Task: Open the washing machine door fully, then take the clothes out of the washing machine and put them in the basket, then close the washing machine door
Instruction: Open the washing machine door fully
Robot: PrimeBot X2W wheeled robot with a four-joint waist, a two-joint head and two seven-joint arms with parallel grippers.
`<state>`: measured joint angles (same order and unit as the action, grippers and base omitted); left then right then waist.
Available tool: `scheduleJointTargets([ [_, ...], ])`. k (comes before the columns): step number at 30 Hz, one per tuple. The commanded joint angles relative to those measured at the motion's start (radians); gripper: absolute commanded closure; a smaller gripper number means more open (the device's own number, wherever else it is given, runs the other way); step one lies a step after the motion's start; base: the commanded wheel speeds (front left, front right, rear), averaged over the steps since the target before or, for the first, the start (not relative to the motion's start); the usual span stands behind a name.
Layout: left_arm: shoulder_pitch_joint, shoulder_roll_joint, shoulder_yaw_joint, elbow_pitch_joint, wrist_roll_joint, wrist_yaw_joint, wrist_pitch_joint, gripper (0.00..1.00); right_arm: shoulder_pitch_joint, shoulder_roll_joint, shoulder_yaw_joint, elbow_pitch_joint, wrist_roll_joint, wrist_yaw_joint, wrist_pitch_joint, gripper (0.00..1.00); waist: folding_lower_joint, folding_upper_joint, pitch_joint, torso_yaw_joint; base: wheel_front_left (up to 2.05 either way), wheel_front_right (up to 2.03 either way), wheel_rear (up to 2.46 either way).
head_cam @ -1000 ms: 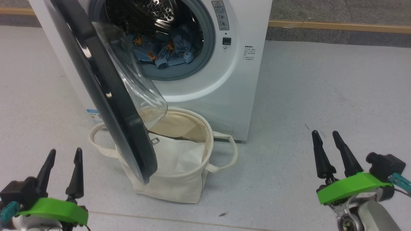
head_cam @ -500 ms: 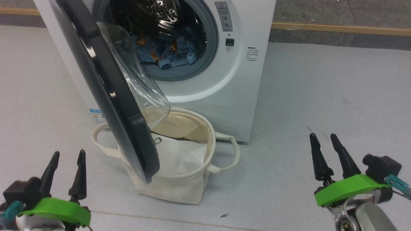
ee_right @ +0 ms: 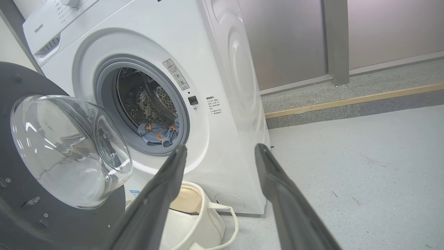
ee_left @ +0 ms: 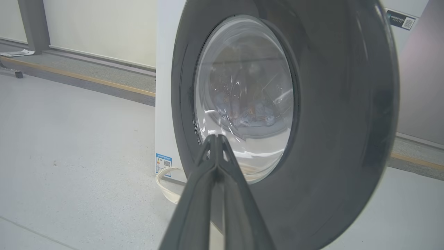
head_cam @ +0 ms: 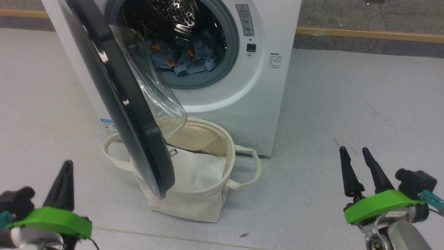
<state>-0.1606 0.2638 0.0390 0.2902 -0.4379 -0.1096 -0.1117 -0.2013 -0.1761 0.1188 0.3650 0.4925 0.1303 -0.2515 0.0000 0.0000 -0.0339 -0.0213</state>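
Observation:
The white washing machine [head_cam: 242, 100] stands ahead with its door [head_cam: 114, 86] swung partly out, black rim edge-on and glass bowl facing the drum. Light-blue clothes [head_cam: 184, 57] lie in the drum, also visible as clothes [ee_right: 158, 133] in the right wrist view. The cream basket [head_cam: 222, 194] sits on the floor under the door. My left gripper [head_cam: 67, 166] is shut on nothing at the lower left, short of the door's outer face [ee_left: 340, 104]; its fingers [ee_left: 215, 146] are pressed together. My right gripper [head_cam: 353, 150] hangs open at the lower right, well clear of the machine [ee_right: 225, 69].
Grey floor [head_cam: 347, 97] spreads wide to the right of the machine and to its left. A raised grey kerb with a tan strip [head_cam: 364, 34] runs along the back. A basket handle [ee_left: 166, 180] pokes out beside the door's lower edge.
My left gripper's fingers have closed together with nothing between them. The head camera has shifted a little, sliding the whole scene right and down. The right gripper stays open.

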Motion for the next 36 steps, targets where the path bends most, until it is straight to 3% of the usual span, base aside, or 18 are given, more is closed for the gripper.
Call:
scheduleJointTargets([
  [1,-0.058,0.037,0.050,-0.052,-0.013,0.012,0.010,1.00,-0.052,-0.011,0.011,-0.027,-0.012,0.000,-0.010,0.00,0.0000,0.0000,-0.001,0.004,0.00,0.00,0.00],
  [8,-0.125,0.045,0.054,-0.216,-0.014,0.102,0.149,1.00,-0.050,-0.017,-0.014,-0.027,-0.016,0.000,-0.010,0.00,0.0000,0.0000,-0.005,0.018,0.00,0.00,0.00],
  [10,-0.148,0.035,0.027,-0.294,-0.032,0.099,0.211,1.00,-0.047,-0.016,-0.021,-0.028,-0.016,0.000,-0.010,0.00,0.0000,0.0000,-0.005,0.022,0.00,0.00,0.00],
  [14,-0.207,-0.014,-0.003,-0.460,-0.144,0.105,0.358,1.00,-0.045,-0.016,-0.025,-0.029,-0.018,0.000,-0.010,0.00,0.0000,0.0000,-0.001,0.028,0.00,0.00,0.00],
  [17,-0.272,-0.070,-0.045,-0.602,-0.185,0.162,0.453,1.00,-0.045,-0.015,-0.028,-0.028,-0.020,0.000,-0.010,0.00,0.0000,0.0000,0.003,0.032,0.00,0.00,0.00],
  [21,-0.310,-0.146,-0.138,-0.682,-0.219,0.202,0.522,1.00,-0.047,-0.014,-0.027,-0.022,-0.020,0.000,-0.010,0.00,0.0000,0.0000,0.012,0.035,0.00,0.00,0.00],
  [24,-0.316,-0.170,-0.215,-0.660,-0.187,0.219,0.526,1.00,-0.053,-0.012,-0.025,-0.021,-0.022,0.000,-0.010,0.00,0.0000,0.0000,0.018,0.035,0.00,0.00,0.00],
  [29,-0.295,-0.198,-0.302,-0.520,-0.137,0.244,0.435,1.00,-0.070,-0.006,-0.016,-0.022,-0.024,0.000,-0.010,0.00,0.0000,0.0000,0.036,0.025,0.00,0.00,0.00],
  [36,-0.284,-0.213,-0.417,-0.292,-0.276,0.226,0.281,1.00,-0.086,-0.011,-0.012,-0.019,-0.029,0.000,-0.010,0.00,0.0000,0.0000,0.061,0.023,0.00,0.00,0.00],
])
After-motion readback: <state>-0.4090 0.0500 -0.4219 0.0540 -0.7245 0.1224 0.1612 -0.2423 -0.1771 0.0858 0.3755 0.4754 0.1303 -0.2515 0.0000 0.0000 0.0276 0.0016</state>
